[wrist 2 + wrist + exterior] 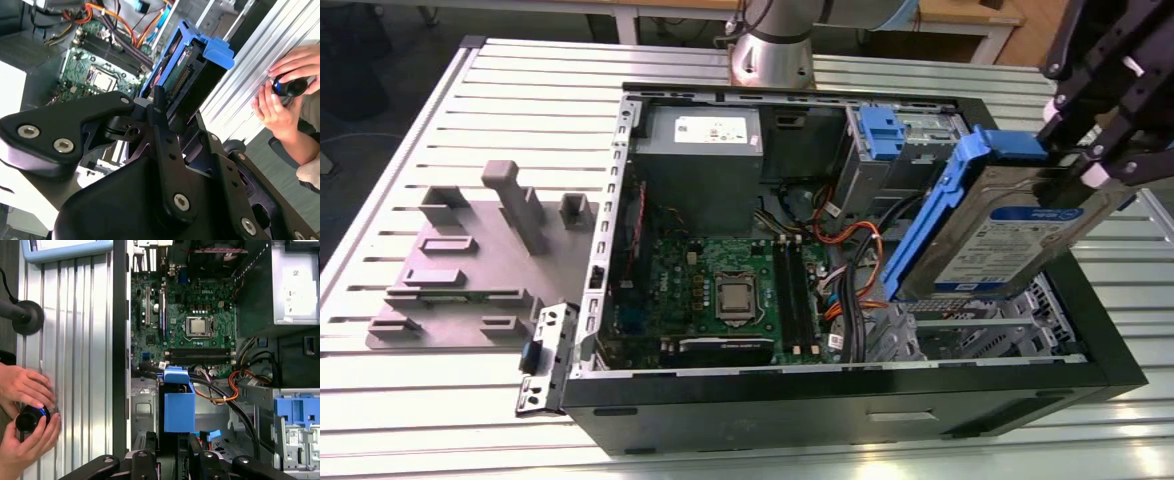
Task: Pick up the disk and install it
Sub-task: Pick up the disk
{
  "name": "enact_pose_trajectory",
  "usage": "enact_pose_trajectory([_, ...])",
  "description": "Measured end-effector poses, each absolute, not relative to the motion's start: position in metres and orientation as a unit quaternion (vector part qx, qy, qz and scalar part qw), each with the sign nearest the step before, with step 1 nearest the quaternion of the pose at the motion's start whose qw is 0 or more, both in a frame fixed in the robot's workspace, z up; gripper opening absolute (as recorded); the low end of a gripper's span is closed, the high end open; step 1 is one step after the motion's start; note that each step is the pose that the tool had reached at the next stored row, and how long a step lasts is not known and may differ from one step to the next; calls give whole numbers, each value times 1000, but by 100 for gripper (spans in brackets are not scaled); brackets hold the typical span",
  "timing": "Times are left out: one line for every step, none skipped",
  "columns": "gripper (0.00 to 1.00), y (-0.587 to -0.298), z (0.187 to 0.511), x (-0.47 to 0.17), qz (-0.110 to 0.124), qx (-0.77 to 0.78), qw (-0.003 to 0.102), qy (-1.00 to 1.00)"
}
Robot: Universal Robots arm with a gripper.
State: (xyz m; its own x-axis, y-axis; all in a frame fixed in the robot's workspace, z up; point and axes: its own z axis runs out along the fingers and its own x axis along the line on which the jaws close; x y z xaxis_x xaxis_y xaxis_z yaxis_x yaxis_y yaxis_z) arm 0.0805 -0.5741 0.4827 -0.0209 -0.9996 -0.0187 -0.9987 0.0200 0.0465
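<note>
Blue plastic rails framed the disk (pixel 1001 235) as it hung tilted over the open PC case (pixel 854 400), w/ the pincer (pixel 1083 172) closed tight on its upper end, clamping the drive body from both sides. In the exterior view the disk sat toward that view's right, above the metal drive bay (pixel 974 335). Its lower end was down near the orange cables (pixel 847 240) but not seated in anything. From where I stood, the step in hand looked like carry-and-align: drive lifted, install not yet done. To do it well, I judged the tilt needed matching to the bay's slot, w/ the rails lined up on the guides both sides. The lower end had to clear the cables & mobo (pixel 720 290), b/c a snagged wire could skew the drive in the grip. Slow, straight travel along the slot seemed wiser than pushing at an angle. A person's hands (pixel 25 410) rested on the slatted surface (pixel 400 130) just outside the case wall, around a small dark round object; worth minding, though well apart from the drive.
</note>
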Motion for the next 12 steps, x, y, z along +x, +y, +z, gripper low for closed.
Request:
enact_pose_trajectory([35, -574, 483, 84, -23, 700, 10, -714])
enact_pose_trajectory([35, -574, 483, 87, -23, 700, 10, -714])
enact_pose_trajectory([35, -574, 483, 91, -24, 700, 10, -714])
enact_pose_trajectory([35, -574, 483, 94, -24, 700, 10, -714])
enact_pose_trajectory([35, -574, 482, 96, -24, 700, 10, -714])
enact_pose_trajectory([35, -574, 482, 99, -24, 700, 10, -714])
enact_pose_trajectory([35, -574, 482, 101, -24, 700, 10, -714])
enact_pose_trajectory([35, -574, 481, 102, -24, 700, 10, -714])
enact_pose_trajectory([35, -574, 480, 103, -24, 700, 10, -714])
enact_pose_trajectory([35, -574, 479, 104, -24, 700, 10, -714])
enact_pose_trajectory([35, -574, 478, 105, -24, 700, 10, -714])
enact_pose_trajectory([35, -574, 477, 106, -24, 700, 10, -714])
